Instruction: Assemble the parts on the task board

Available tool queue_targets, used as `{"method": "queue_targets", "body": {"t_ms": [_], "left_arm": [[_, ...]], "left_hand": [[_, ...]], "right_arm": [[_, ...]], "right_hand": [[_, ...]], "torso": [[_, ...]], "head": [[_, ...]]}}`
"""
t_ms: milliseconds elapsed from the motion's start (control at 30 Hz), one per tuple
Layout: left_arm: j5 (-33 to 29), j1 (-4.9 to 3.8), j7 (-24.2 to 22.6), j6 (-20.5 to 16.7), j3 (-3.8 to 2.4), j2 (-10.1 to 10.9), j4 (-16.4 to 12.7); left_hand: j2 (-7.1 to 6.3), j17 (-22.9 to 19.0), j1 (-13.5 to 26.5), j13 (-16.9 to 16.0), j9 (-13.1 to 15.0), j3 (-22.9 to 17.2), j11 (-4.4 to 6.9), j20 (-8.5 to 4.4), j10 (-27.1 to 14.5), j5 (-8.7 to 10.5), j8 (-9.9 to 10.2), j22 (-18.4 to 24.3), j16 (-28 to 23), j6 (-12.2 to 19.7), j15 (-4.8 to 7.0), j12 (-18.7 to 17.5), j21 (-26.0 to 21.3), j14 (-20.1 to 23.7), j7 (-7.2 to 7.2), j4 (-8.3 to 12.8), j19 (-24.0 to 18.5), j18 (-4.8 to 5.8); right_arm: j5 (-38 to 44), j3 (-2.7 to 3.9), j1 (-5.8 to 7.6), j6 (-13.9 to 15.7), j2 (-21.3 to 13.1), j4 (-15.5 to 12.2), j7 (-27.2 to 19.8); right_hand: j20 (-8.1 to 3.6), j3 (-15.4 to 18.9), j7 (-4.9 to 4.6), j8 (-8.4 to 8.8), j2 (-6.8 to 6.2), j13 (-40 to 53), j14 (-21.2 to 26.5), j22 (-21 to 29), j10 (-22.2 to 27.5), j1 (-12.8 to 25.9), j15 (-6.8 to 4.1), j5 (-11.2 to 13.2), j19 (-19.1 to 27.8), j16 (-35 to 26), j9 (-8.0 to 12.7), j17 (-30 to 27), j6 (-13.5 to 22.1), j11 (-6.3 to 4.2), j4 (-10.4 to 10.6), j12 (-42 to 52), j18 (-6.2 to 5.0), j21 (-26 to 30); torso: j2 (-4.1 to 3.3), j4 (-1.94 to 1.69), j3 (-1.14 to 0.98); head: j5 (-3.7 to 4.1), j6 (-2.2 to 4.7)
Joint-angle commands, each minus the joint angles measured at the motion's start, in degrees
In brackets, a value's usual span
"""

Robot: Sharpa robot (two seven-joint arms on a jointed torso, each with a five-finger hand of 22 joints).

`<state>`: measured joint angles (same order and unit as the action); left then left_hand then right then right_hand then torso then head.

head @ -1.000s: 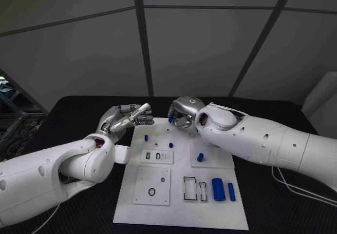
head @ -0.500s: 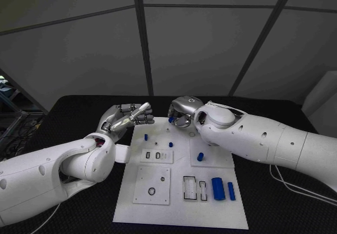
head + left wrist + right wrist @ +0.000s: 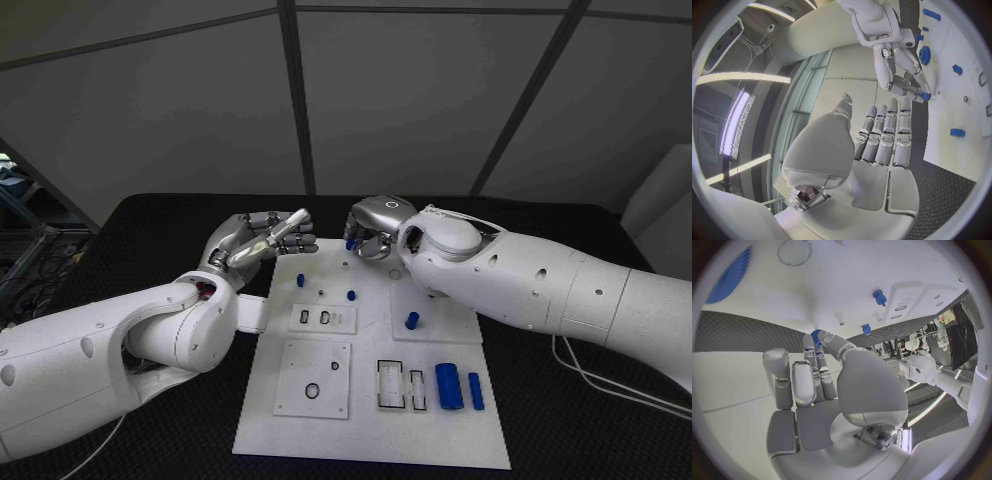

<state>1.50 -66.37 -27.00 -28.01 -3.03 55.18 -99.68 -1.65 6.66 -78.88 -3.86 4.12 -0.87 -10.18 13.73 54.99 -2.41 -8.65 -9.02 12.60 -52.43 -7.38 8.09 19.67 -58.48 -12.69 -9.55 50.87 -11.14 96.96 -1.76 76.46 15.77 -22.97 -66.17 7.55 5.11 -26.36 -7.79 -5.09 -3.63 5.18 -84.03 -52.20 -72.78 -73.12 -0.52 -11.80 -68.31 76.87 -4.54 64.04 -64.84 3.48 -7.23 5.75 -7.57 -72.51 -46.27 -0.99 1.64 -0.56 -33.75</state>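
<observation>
The white task board (image 3: 289, 400) lies in the middle of the black table. My right hand (image 3: 378, 228) hovers over the board's far edge and pinches a small blue part (image 3: 351, 243) at its fingertips; the same blue part (image 3: 816, 336) also appears in the right wrist view and the blue part (image 3: 924, 96) in the left wrist view. My left hand (image 3: 263, 241) is raised at the board's far left corner, its fingers (image 3: 886, 132) straight and side by side, holding nothing. Blue pegs (image 3: 300, 281) (image 3: 351, 296) (image 3: 411, 321) stand in the board.
Two blue cylinders (image 3: 449, 386) (image 3: 476, 392) lie near the board's front right. A blue gear (image 3: 731, 276) sits on the board near my right hand. Rectangular slots (image 3: 389, 385) and a ring recess (image 3: 312, 394) are open toward the front.
Nothing has visibly moved beyond a slight shift of the right arm; the right hand still holds the blue part at the far edge and the left hand stays raised.
</observation>
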Motion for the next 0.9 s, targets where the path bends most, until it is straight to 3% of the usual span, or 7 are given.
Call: {"method": "queue_targets", "body": {"t_ms": [33, 533, 767, 833, 900], "left_arm": [[0.5, -0.08, -0.3, 0.4, -0.05, -0.1, 0.0], [0.5, -0.08, -0.2, 0.4, -0.05, -0.2, 0.1], [0.5, -0.08, -0.2, 0.2, -0.05, -0.2, 0.2], [0.5, -0.08, -0.2, 0.2, -0.05, -0.2, 0.2], [0.5, -0.08, -0.2, 0.2, -0.05, -0.2, 0.2]], "left_hand": [[0.06, 0.0, -0.1, 0.1, -0.1, 0.4, -0.14, -0.08, -0.1, -0.3, 0.2, 0.0, -0.3, -0.1, -0.31, -0.2, 0.2, 0.1, -0.31, 0.0, 0.2, 0.85], [0.06, 0.0, -0.1, 0.1, -0.1, 0.4, -0.14, -0.08, -0.1, -0.3, 0.2, 0.0, -0.3, -0.1, -0.31, -0.2, 0.2, 0.1, -0.31, 0.0, 0.2, 0.85], [0.12, 0.0, -0.1, 0.1, -0.1, 0.5, -0.17, -0.07, -0.1, -0.3, 0.3, 0.0, -0.4, -0.2, -0.35, -0.3, 0.2, 0.1, -0.35, 0.1, 0.1, 0.87], [0.12, 0.0, -0.1, 0.1, -0.1, 0.5, -0.18, -0.06, -0.1, -0.3, 0.3, 0.0, -0.4, -0.2, -0.35, -0.3, 0.2, 0.2, -0.35, 0.1, 0.1, 0.87], [0.12, 0.0, -0.1, 0.1, -0.1, 0.5, -0.18, -0.06, -0.1, -0.3, 0.3, 0.0, -0.4, -0.2, -0.35, -0.3, 0.2, 0.2, -0.35, 0.1, 0.1, 0.87]], "right_arm": [[0.1, -0.24, -0.21, -2.4, -0.1, -0.1, 0.0], [0.1, -0.24, -0.22, -1.6, -0.7, -0.6, 0.2], [0.0, -0.24, -0.22, -0.8, -0.7, -0.3, 0.3], [-0.2, -0.24, -0.22, -0.5, -0.6, -0.1, 0.3], [-0.5, -0.24, -0.22, -0.3, -0.4, 0.0, 0.1]], "right_hand": [[0.2, 0.0, 0.0, -0.2, 0.36, 0.1, -2.1, 0.1, -0.3, 0.4, -0.35, 0.2, -0.1, 0.1, -1.0, -0.1, -0.3, 0.12, 0.2, -0.4, 0.6, -0.1], [0.23, 0.1, -0.01, -0.12, 0.28, 0.1, -2.1, 0.0, -0.2, 0.6, -0.33, 0.2, -0.1, 0.2, -1.0, 0.0, -0.2, 0.14, 0.4, -0.5, 0.61, -0.2], [0.28, 0.1, -0.11, 0.09, 0.06, 0.1, -2.0, 0.2, 0.0, 0.8, -0.27, -0.1, 0.1, 0.3, -1.0, 0.1, 0.0, 0.23, 0.6, -0.7, 0.57, -0.1], [0.54, 0.1, -0.84, 1.2, -0.57, -0.5, -1.9, 0.8, 2.5, 1.5, 0.41, 0.0, 0.6, 0.4, -0.6, 0.3, 1.8, 0.94, 1.1, -2.1, 0.53, 0.2], [1.25, 0.3, -1.99, 1.65, -1.85, -1.4, -1.6, 2.3, 6.9, 2.4, 1.57, 1.0, 1.7, -0.1, 0.3, -0.8, 5.8, 2.42, 1.7, -2.3, 0.36, 1.0]], "torso": [[-0.01, 0.06, -0.02], [-0.06, 0.08, -0.03], [-0.07, 0.07, 0.06], [-0.07, 0.08, 0.07], [-0.11, 0.06, 0.06]], "head": [[0.0, -0.06], [-0.09, 0.07], [0.16, 0.11], [0.11, 0.16], [0.07, 0.21]]}}
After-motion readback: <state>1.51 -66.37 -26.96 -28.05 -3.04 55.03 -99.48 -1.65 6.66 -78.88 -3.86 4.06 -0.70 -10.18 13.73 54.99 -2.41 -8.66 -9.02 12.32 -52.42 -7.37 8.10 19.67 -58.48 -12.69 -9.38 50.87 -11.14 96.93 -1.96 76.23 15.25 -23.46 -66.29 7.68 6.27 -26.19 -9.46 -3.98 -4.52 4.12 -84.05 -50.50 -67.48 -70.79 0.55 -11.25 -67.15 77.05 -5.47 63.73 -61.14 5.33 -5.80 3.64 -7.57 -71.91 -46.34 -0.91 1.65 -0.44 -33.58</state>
